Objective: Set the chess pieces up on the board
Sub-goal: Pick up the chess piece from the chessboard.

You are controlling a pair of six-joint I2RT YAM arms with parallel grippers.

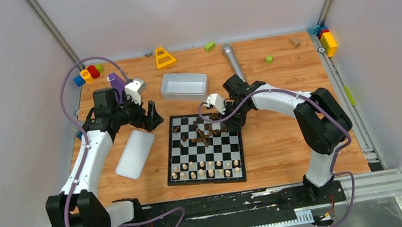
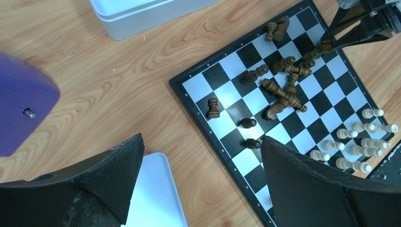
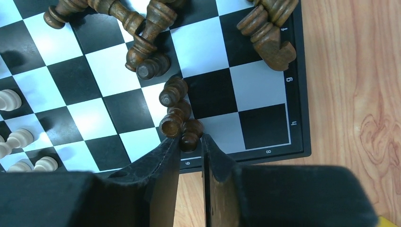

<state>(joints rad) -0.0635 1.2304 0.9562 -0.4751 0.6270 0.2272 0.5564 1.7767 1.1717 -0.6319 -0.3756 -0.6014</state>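
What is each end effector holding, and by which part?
Right end effector pinches a fallen dark chess piece by one end; left end effector is open, holding nothing.

We see a wooden table (image 1: 278, 150) of pale orange grain. Flat on its middle lies the chessboard (image 1: 175, 148), slightly askew. Just left of it lies a white lid (image 1: 135, 154), and beyond its far edge stands a white tray (image 1: 184, 95). Along the far side we find a yellow triangular toy (image 1: 164, 58), a green block (image 1: 209, 45), a grey cylinder (image 1: 232, 59), a smaller green cube (image 1: 269, 59) and a brown block (image 1: 294, 43). Coloured blocks cluster in the far left corner (image 1: 88, 74), and a second stack (image 1: 327, 40) sits at the far right edge.
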